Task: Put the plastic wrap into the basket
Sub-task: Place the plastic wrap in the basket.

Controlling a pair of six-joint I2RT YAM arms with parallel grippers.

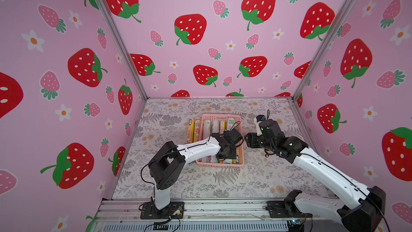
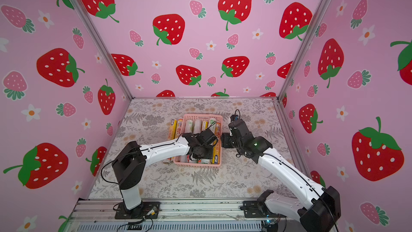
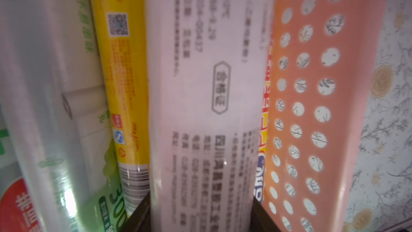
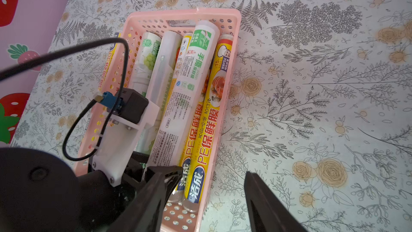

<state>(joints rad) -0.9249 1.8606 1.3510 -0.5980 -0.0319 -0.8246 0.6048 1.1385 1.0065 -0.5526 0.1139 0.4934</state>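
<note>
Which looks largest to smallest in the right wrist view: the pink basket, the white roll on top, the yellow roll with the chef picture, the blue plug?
1. pink basket
2. white roll on top and yellow roll: alike in length, unranked
3. blue plug

Pink perforated basket [image 1: 220, 115] sits mid-worktop [image 1: 223, 184]. Plastic wrap rolls [image 4: 209, 128], yellow and white-green, packed lengthwise inside. One white-green roll [image 4: 196, 70] lies tilted on top, near end clamped in left pincer [image 3: 201, 215]. Two yellow rolls [image 1: 190, 130] lie outside, just beside its left wall.
</note>
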